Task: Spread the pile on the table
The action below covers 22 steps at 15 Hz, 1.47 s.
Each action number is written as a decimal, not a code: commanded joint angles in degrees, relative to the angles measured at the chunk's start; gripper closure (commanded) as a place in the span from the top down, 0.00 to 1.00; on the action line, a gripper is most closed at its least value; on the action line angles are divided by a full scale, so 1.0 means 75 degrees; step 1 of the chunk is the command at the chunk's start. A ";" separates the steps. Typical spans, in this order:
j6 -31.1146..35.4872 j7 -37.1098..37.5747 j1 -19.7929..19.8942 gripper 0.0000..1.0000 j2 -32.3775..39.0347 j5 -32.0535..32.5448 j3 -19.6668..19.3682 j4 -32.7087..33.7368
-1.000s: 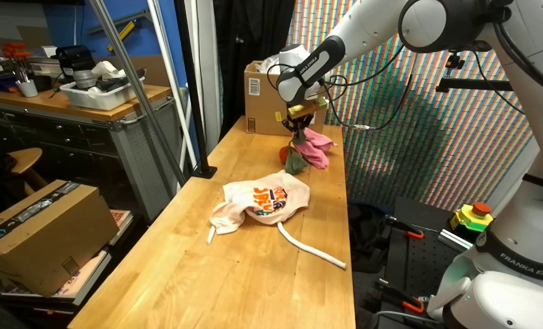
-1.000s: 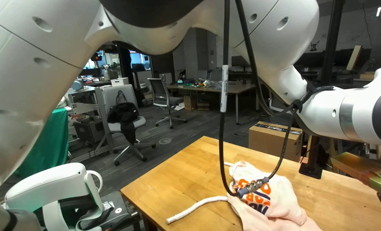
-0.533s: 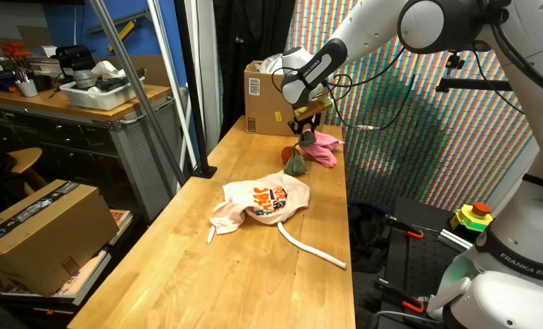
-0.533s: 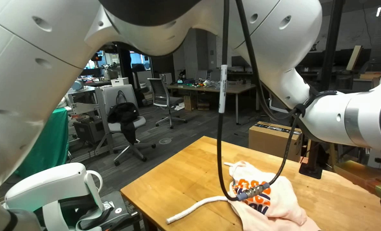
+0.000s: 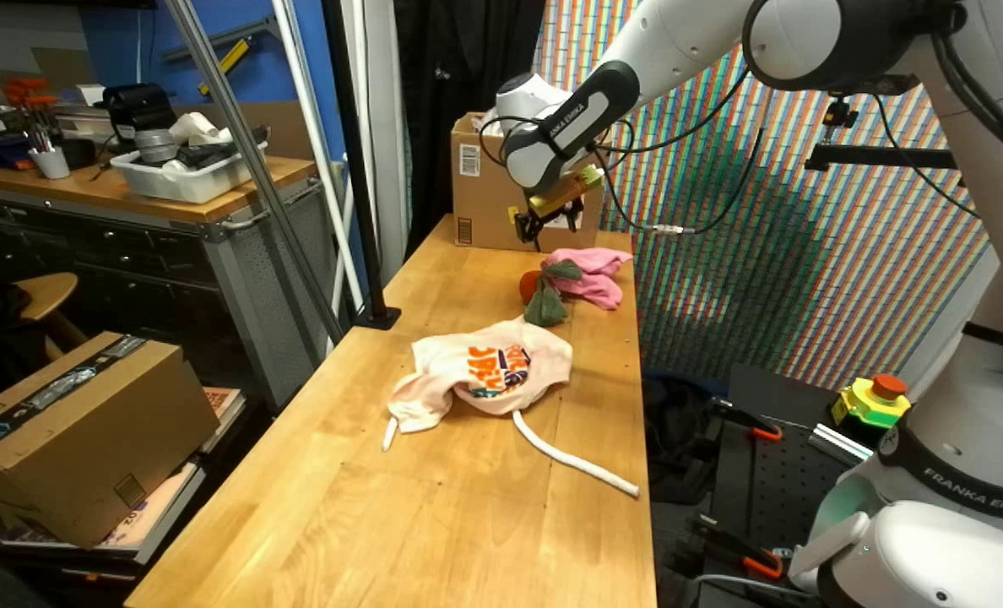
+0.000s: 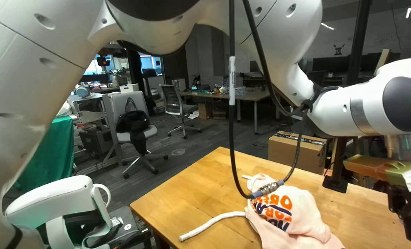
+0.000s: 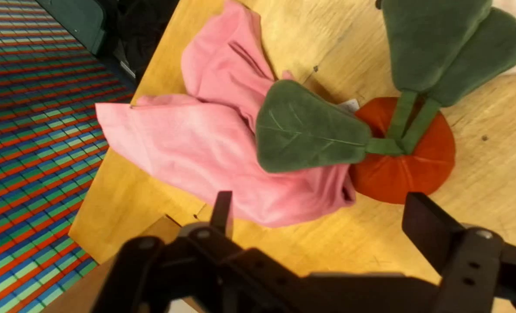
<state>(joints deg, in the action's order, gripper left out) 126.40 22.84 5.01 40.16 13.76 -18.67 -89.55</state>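
The pile lies in two groups on the wooden table (image 5: pixel 468 515). At its far end is a pink cloth (image 5: pixel 596 291), touching a red-orange plush (image 5: pixel 528 287) with green leaves (image 5: pixel 545 306). One leaf (image 7: pixel 310 130) rests over the pink cloth in the wrist view. Nearer in that exterior view, a crumpled cream cloth (image 5: pixel 493 371) with orange print has a white cord (image 5: pixel 577 463) coming out from under it. My gripper (image 5: pixel 556 236) hangs above and behind the pink cloth. In the wrist view the gripper (image 7: pixel 319 198) has its fingers wide apart, nothing between them.
A cardboard box (image 5: pixel 489 198) stands at the table's far end, close behind the gripper. A black pole (image 5: pixel 365 236) is fixed at the table edge opposite the robot. A cable (image 6: pixel 231 138) loops down from the arm. A patterned wall (image 5: pixel 721 279) runs beside the far end.
The gripper first shifted right, dragging the leaf and pink cloth slightly, then opened, rose and moved back left. The leaf that was up at its fingers now lies on the pink cloth.
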 commanded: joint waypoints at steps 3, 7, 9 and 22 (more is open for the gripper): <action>-0.0154 0.0096 -0.0553 1.00 -0.0460 0.0308 0.0222 -0.0289; -0.0008 0.0060 -0.0545 1.00 -0.0376 -0.0017 0.0531 -0.0421; 0.0031 0.0260 -0.0484 1.00 -0.0365 -0.0296 0.0638 -0.0521; 0.1522 0.3739 -0.0885 1.00 -0.0278 -0.0923 0.0208 -0.1533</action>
<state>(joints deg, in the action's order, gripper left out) 135.13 44.44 0.27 38.68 7.48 -15.57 -98.87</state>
